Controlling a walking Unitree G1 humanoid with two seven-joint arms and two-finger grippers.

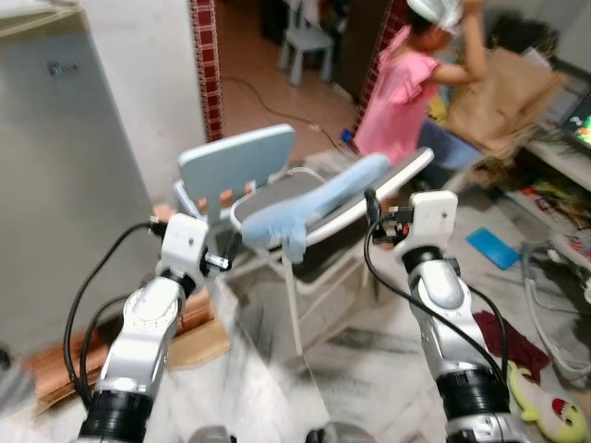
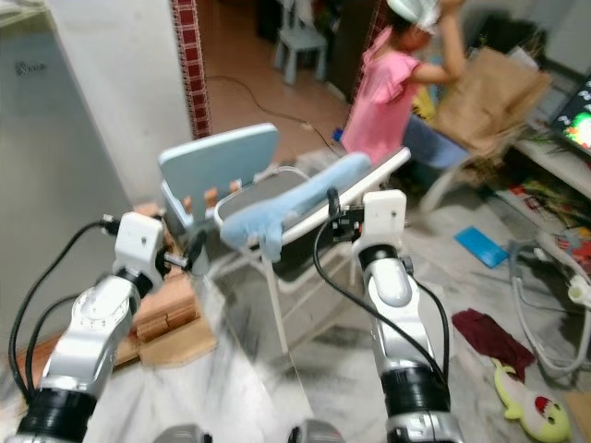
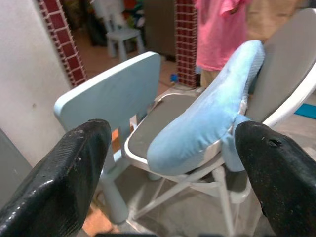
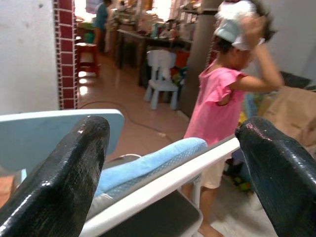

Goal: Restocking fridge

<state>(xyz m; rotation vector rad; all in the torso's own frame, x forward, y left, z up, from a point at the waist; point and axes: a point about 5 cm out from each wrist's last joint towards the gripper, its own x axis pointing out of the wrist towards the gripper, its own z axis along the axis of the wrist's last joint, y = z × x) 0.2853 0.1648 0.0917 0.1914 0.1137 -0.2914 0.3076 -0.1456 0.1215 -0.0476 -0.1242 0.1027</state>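
The grey fridge (image 1: 55, 166) stands at my left with its door closed. Both silver arms are raised in front of me, toward a child's chair and a folding chair rather than the fridge. In the left wrist view my left gripper (image 3: 170, 136) is open, its black fingers (image 3: 74, 168) wide apart with nothing between them. In the right wrist view my right gripper (image 4: 173, 131) is open too, and its fingers (image 4: 74, 168) hold nothing. No food or drink item can be seen.
A light blue child's chair (image 1: 238, 159) and a white and grey folding chair with a soft blue thing on it stand just ahead. A person in pink (image 1: 397, 88) stands behind them by a brown paper bag (image 1: 503, 97). Wood pieces (image 1: 194, 318), a red cloth (image 1: 517, 341) and a soft toy (image 1: 549, 411) lie on the floor.
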